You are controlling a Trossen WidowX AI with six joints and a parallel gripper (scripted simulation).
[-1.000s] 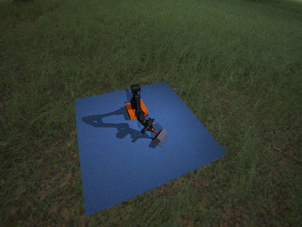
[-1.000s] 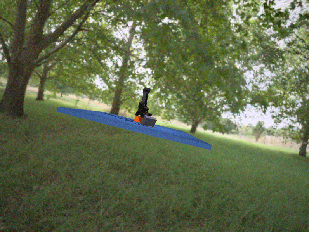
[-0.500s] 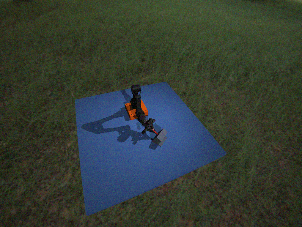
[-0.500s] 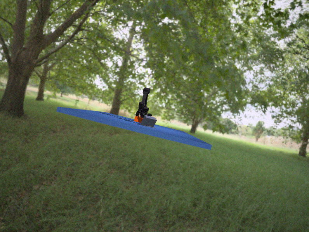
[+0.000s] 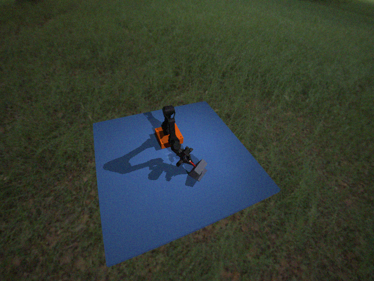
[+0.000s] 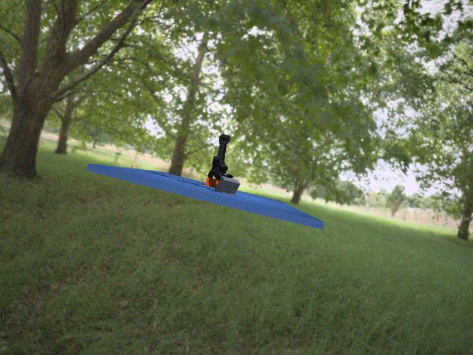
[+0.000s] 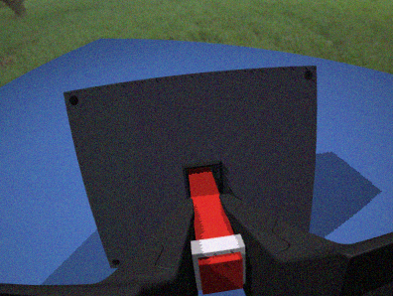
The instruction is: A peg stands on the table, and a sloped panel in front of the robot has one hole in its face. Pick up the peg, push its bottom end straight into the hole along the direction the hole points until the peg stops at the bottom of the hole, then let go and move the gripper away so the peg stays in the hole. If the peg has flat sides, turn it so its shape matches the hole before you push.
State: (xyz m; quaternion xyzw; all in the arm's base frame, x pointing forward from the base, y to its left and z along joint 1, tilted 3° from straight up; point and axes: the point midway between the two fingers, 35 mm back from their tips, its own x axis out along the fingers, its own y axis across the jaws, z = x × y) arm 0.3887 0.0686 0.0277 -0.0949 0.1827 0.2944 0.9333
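The red square-sided peg (image 5: 193, 164) (image 7: 210, 214) has a white band near its top end. My gripper (image 5: 190, 161) (image 7: 205, 206) is shut on the peg, with the fingers gripping its sides below the band. The dark sloped panel (image 5: 200, 167) (image 6: 227, 185) (image 7: 139, 129) stands in front of the gripper. Its square hole (image 7: 218, 178) shows as a dark margin above and to the right of the peg's bottom end. That end overlaps the hole opening with its sides roughly parallel to the edges. How deep it sits is unclear. In the exterior view the panel hides the peg.
The orange base (image 5: 164, 140) (image 6: 211, 182) of the arm stands behind the gripper on the blue table top (image 5: 144, 211) (image 6: 160, 185) (image 7: 35, 149). Shadows of the arm and panel fall across the table. Dark screw-like spots mark the panel's corners. Grass lies beyond the table edges.
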